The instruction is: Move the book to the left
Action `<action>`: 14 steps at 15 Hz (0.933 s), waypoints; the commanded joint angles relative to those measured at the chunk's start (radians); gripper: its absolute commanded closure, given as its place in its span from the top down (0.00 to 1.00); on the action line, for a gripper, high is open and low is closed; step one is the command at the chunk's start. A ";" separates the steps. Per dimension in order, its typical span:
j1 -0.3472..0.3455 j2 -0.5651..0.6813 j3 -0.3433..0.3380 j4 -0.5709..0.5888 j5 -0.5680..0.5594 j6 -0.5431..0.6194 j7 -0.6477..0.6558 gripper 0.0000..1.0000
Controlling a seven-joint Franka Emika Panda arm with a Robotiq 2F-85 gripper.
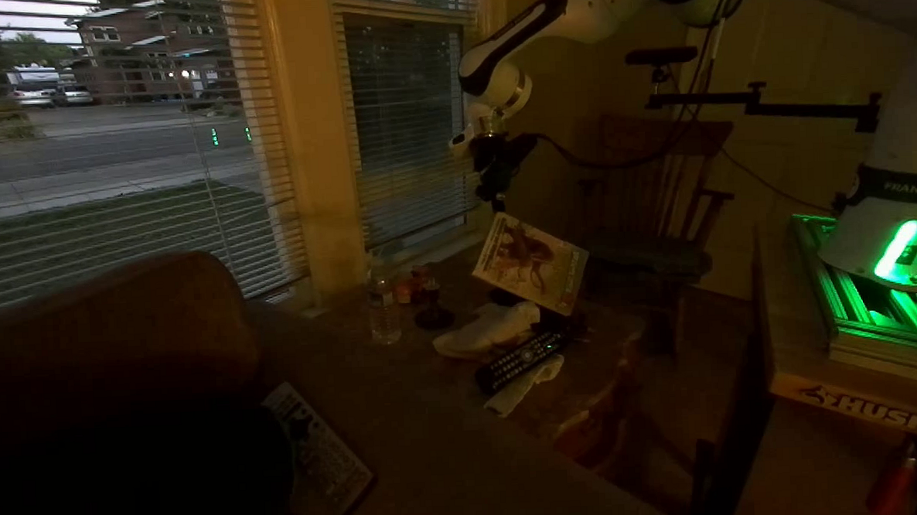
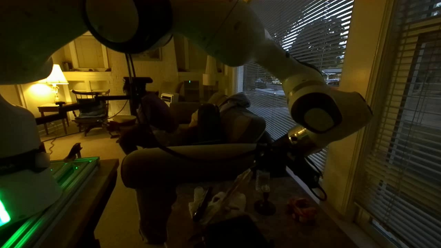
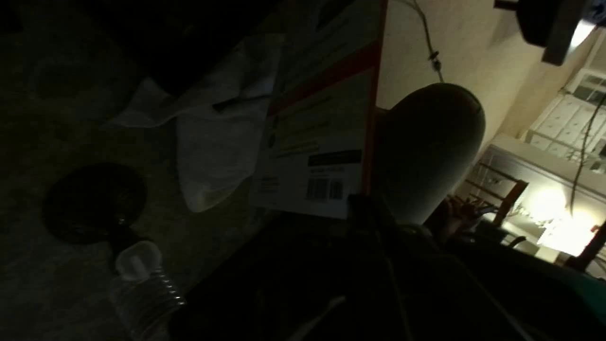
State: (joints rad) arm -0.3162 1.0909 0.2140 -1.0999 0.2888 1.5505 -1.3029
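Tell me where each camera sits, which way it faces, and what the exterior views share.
An exterior view: off the arm, facing across the sofa toward blinds; arm, gripper, base show.
An exterior view: off the arm, facing over the table toward the sofa; arm across the top, base left.
Wrist view: on the arm's end, facing the barcoded side of the book; gripper dark at the bottom.
Both exterior views share book, bottle, sofa, blinds, arm, gripper.

The book [image 1: 531, 264] is thin and closed — pale cover, reddish-brown picture on one face, a red band and a barcode on the other. It hangs at a slant over the table [image 2: 310, 237] — the gripper [image 1: 498, 206] pinches it by its uppermost corner, its far end sloping down. Whether its lower edge touches anything is unclear.
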 commanded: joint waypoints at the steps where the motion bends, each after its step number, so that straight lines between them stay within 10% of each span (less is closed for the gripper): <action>1: 0.014 -0.093 -0.008 -0.115 -0.015 -0.070 -0.114 0.01; 14: 0.126 -0.031 0.007 -0.073 0.024 -0.026 -0.300 0.01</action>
State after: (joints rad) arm -0.2196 1.0406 0.2227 -1.1992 0.3069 1.4926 -1.5587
